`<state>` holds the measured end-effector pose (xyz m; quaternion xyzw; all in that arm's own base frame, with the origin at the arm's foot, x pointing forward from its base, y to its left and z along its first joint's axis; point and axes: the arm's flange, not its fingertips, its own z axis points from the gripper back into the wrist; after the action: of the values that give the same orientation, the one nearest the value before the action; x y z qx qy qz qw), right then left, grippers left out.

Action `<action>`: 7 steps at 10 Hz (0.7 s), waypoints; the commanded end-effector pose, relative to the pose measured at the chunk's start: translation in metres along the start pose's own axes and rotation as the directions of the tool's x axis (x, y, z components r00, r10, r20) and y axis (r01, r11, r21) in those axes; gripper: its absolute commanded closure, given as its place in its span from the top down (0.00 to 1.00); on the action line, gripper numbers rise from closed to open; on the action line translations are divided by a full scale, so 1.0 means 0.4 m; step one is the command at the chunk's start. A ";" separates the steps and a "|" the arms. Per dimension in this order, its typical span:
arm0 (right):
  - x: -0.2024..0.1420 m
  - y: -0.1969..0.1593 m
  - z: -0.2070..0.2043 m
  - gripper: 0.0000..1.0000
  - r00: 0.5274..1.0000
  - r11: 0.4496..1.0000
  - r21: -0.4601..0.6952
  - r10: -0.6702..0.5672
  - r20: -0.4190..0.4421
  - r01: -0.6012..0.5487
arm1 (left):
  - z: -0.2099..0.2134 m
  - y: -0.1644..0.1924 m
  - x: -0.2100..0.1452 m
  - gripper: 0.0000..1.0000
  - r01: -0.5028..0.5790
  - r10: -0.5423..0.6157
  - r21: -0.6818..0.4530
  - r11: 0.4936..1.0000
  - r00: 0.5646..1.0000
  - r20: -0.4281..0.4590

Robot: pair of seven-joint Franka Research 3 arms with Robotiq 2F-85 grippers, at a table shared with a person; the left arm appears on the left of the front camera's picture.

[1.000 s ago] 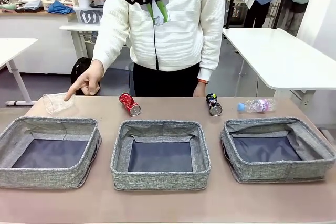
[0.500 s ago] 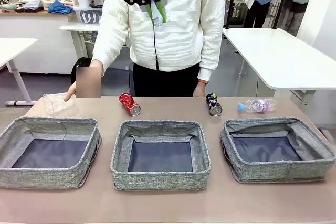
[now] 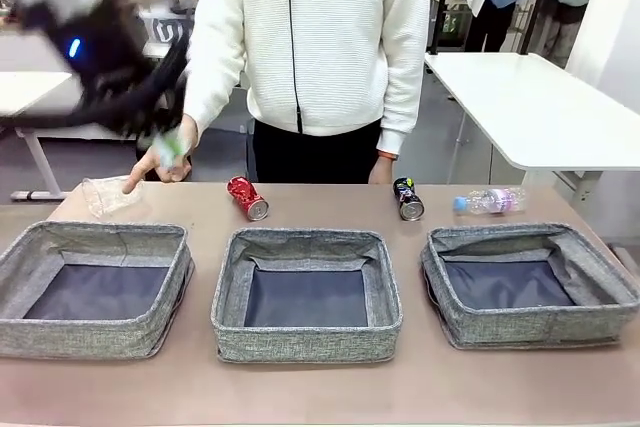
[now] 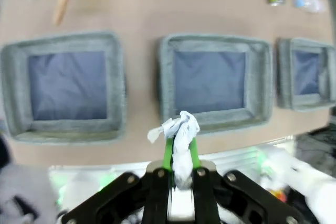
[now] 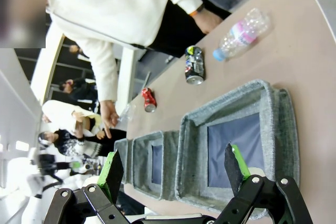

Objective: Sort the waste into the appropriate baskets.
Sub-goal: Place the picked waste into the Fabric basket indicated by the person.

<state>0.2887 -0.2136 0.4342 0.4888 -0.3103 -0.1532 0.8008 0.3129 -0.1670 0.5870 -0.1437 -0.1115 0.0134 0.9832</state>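
Observation:
My left gripper point(image 4: 178, 153) is shut on a crumpled white paper ball point(image 4: 180, 129), high above the near rims of the left basket point(image 4: 63, 132) and middle basket point(image 4: 210, 121). From the front it is a blurred shape point(image 3: 165, 147) at the upper left, in front of the person's hand point(image 3: 160, 162). That hand points at a clear plastic cup point(image 3: 108, 195). A red can point(image 3: 246, 198), a dark printed can point(image 3: 406, 199) and a small clear bottle with pink label point(image 3: 488, 201) lie behind the three grey baskets point(image 3: 300, 240). My right gripper point(image 5: 173, 171) is open off to the side of the right basket point(image 5: 273, 103).
The person in a white sweater point(image 3: 320, 37) stands at the far edge of the brown table point(image 3: 300, 387). White tables stand behind, at the left point(image 3: 25, 87) and at the right point(image 3: 530, 107). A strip of bare tabletop runs in front of the baskets.
My left arm has swung from top centre to the left and downward, carrying the paper ball. The person's hand still points at the clear plastic cup. The cans and bottle have not moved.

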 end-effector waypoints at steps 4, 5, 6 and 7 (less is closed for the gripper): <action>0.005 -0.002 -0.004 1.00 1.000 0.999 0.020 0.025 0.018 -0.025 | -0.188 0.321 0.005 0.11 -0.250 0.251 -0.063 0.966 0.968 0.008; 0.005 -0.002 -0.004 1.00 1.000 0.999 0.020 0.025 0.018 -0.025 | -0.193 0.339 0.004 0.11 -0.280 0.280 -0.017 0.960 0.960 0.027; 0.005 -0.002 -0.004 1.00 1.000 0.999 0.020 0.025 0.018 -0.025 | -0.197 0.346 0.004 0.11 -0.287 0.287 0.001 0.958 0.957 0.032; 0.005 -0.002 -0.004 1.00 1.000 0.999 0.020 0.025 0.018 -0.025 | -0.204 0.343 0.004 0.11 -0.291 0.290 0.011 0.957 0.956 0.028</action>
<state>0.2887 -0.2136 0.4343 0.4887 -0.3105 -0.1532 0.8008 0.3449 -0.0522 0.4803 -0.1638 -0.0980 0.1517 0.9698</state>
